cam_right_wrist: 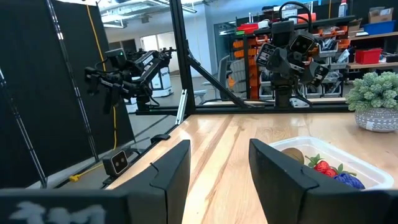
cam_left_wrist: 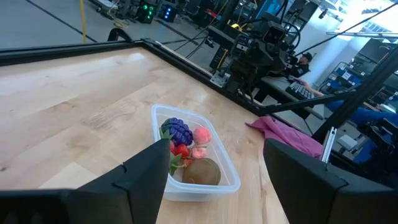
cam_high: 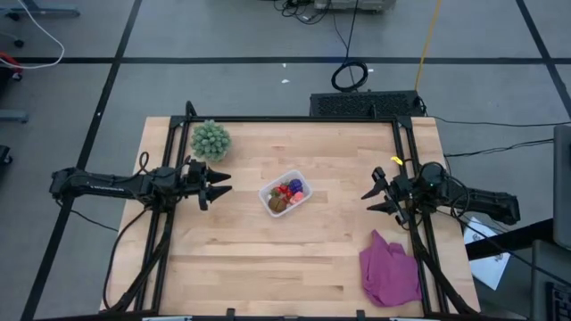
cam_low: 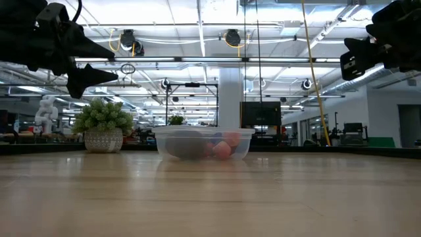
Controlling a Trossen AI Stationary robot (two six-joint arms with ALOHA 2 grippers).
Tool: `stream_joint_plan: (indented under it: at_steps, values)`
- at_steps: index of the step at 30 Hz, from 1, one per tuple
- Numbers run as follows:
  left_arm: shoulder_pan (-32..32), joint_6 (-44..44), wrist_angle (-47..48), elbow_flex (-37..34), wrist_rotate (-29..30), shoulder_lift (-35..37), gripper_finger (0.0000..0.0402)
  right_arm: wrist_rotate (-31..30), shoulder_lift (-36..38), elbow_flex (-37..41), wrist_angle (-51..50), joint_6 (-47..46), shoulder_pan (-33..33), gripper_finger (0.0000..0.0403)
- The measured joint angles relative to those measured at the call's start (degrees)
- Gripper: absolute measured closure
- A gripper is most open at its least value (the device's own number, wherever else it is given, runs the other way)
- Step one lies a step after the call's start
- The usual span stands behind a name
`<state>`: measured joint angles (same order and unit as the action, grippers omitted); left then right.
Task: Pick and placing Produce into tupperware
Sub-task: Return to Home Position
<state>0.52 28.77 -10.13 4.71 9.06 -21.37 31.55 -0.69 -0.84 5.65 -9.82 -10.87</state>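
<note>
With the small toy fruits [cam_high: 287,191] sitting in the clear rectangular plastic tub [cam_high: 266,195] mid-frame, I hold the left gripper [cam_high: 219,185] and right gripper [cam_high: 375,198] off at either side, fingers partly open, empty.

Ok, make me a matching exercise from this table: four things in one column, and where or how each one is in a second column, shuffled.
Things
1. tupperware
2. spiky green plant
3. purple cloth
4. left gripper

Places or states
A. lying crumpled at a table corner on the right gripper's side
B. mid-table, holding the produce
C. raised above the table, open and empty
D. standing at a table corner on the left gripper's side

Pairs: 1-B, 2-D, 3-A, 4-C
</note>
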Motion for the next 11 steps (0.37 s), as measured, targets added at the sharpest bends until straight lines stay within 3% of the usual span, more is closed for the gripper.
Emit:
stream_joint_plan:
  at_steps: [11]
  values:
    - [0.01, 0.00, 0.00, 0.00, 0.00, -0.02, 0.0142, 0.00, 0.00, 0.00, 0.00, 0.00, 0.00, 0.0248]
